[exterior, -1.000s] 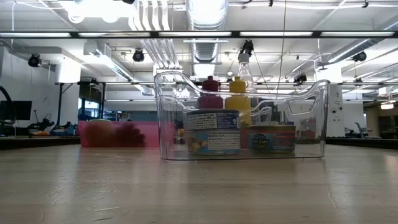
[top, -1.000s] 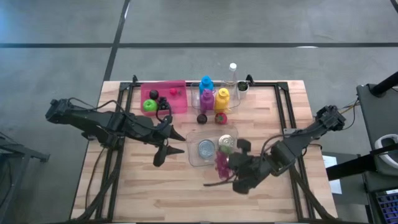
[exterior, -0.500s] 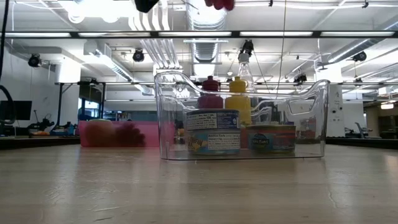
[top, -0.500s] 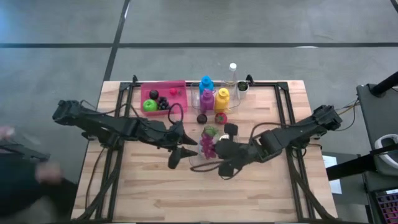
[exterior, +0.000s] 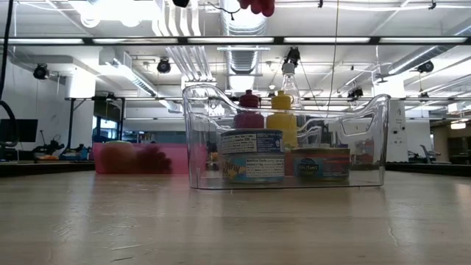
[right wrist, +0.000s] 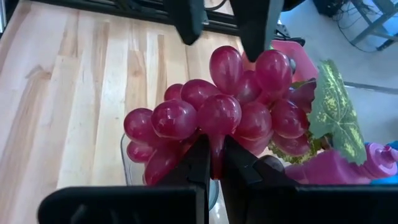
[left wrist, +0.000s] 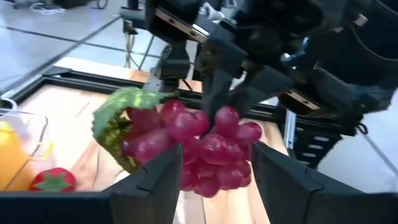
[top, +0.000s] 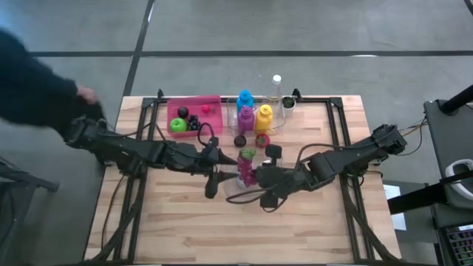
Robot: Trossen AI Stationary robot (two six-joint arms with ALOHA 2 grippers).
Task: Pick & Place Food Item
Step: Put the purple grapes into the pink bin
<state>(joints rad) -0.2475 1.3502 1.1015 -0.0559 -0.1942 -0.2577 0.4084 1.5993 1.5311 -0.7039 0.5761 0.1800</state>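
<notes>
Seen from above, two dark arms meet at frame centre over a clear plastic bin (top: 235,186). The right gripper (right wrist: 211,163) pinches a bunch of red toy grapes (right wrist: 221,115) with a green leaf, held in the air above the bin. The left gripper (left wrist: 214,167), fingers spread, straddles the bunch from the other side. A clean handover likely needs the left fingers to close firmly on the grapes before the right lets go.
</notes>
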